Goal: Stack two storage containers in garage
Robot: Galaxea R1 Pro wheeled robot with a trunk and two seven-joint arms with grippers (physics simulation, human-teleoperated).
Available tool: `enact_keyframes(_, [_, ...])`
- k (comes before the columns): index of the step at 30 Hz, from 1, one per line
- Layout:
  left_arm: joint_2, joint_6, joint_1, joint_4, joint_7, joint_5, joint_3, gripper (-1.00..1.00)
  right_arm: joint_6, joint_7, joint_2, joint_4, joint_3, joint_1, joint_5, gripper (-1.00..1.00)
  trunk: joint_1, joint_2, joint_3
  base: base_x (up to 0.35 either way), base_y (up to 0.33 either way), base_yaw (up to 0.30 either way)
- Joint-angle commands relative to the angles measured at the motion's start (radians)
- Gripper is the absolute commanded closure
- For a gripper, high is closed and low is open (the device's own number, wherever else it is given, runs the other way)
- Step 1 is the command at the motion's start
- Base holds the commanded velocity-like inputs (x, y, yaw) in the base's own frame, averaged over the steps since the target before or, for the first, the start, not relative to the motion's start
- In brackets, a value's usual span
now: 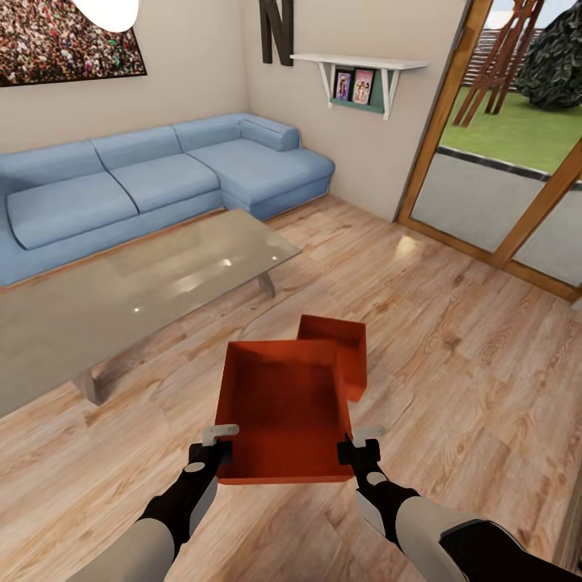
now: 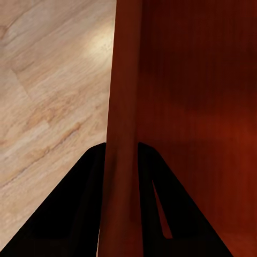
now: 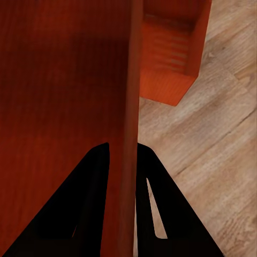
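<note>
Light wood-plank floor (image 1: pixel 453 339), blue sofa (image 1: pixel 162 182) at 11 o'clock. Left gripper (image 1: pixel 220 443) and right gripper (image 1: pixel 358 446) each clamp side wall of red-orange ribbed open bin (image 1: pixel 284 408); second bin (image 3: pixel 171 59), at 12 o'clock behind it, clearer in right wrist view.

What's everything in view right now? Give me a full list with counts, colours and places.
storage containers: 2, red-orange; near one gripped by both side walls, far one on the wood floor behind it
sofa: 1, blue, along the far wall
coffee table: 1, glass-topped, in front of the sofa
wall shelf: 1, white, holding pictures
glass doors: wood-framed, at the right
floor: light wood planks
left pincer: black, shut on the near container's left wall
right pincer: black, shut on its right wall
</note>
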Motion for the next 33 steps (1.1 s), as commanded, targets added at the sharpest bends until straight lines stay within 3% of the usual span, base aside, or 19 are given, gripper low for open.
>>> enact_keyframes(1, [0.004,0.001,0.0,0.002,0.026,-0.007,0.007,1.0,-0.006,-0.007,0.001,-0.001,-0.038,-0.002,-0.008,1.0,0.0,-0.001,0.001,0.0,0.0,0.0])
enact_keyframes(33, [0.006,0.002,0.0,0.005,0.026,-0.002,0.016,1.0,-0.007,-0.007,0.001,-0.001,-0.037,-0.002,-0.007,1.0,0.0,-0.001,0.052,0.0,0.0,0.0])
